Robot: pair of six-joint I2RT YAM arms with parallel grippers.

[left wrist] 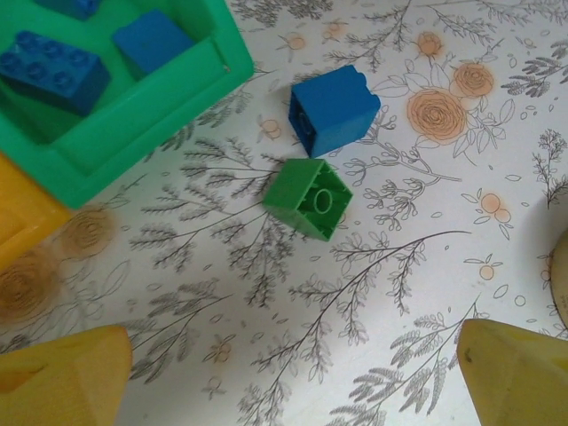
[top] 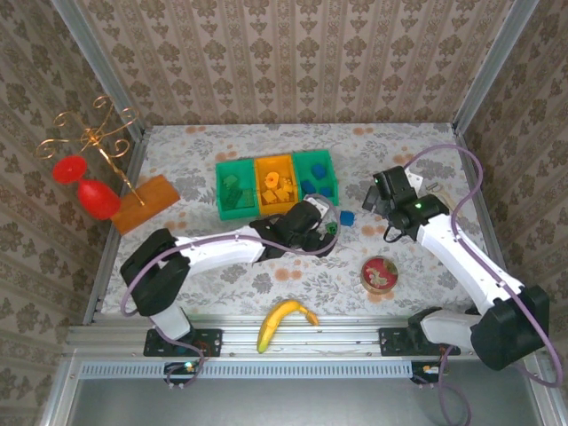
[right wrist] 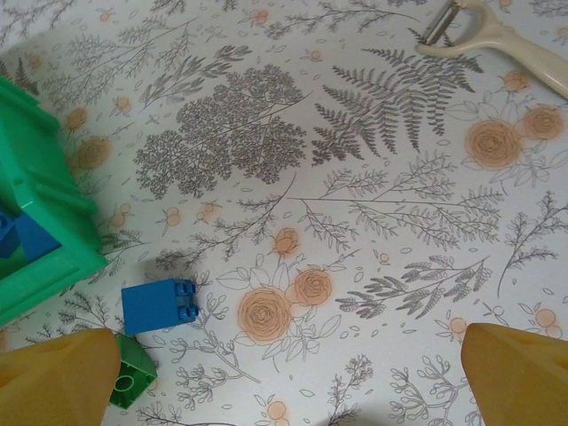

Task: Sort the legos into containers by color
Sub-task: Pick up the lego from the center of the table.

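Plainly, the left gripper [left wrist: 293,382] stands wide open, its yellow fingertips [left wrist: 62,377] far apart with only bare table [left wrist: 417,266] between them; it holds nothing and touches nothing. Ahead of it lie a loose green lego [left wrist: 308,197] and a loose blue lego [left wrist: 333,108], corner to corner, though whether they touch I cannot tell; both rest on the table just off the near right corner of the right green bin [left wrist: 133,124], which has blue legos [left wrist: 53,67] inside.

The right gripper [right wrist: 284,382] is equally wide open and empty, hanging over the table to the right of the same two loose pieces; in its wrist view the green one is partly hidden behind one fingertip [right wrist: 53,382]. A pale peeler [right wrist: 497,31] lies well apart from them.

The three joined bins sit in a row at the middle of the table, toward its far edge; the left green bin [top: 222,191] holds green legos [top: 232,189]; the orange bin [top: 275,162] between holds orange-yellow legos [top: 280,186]. A round tin [top: 380,273] sits toward the near right; a banana [top: 284,319] lies at the near edge; an orange board [top: 145,202] lies by the left edge.
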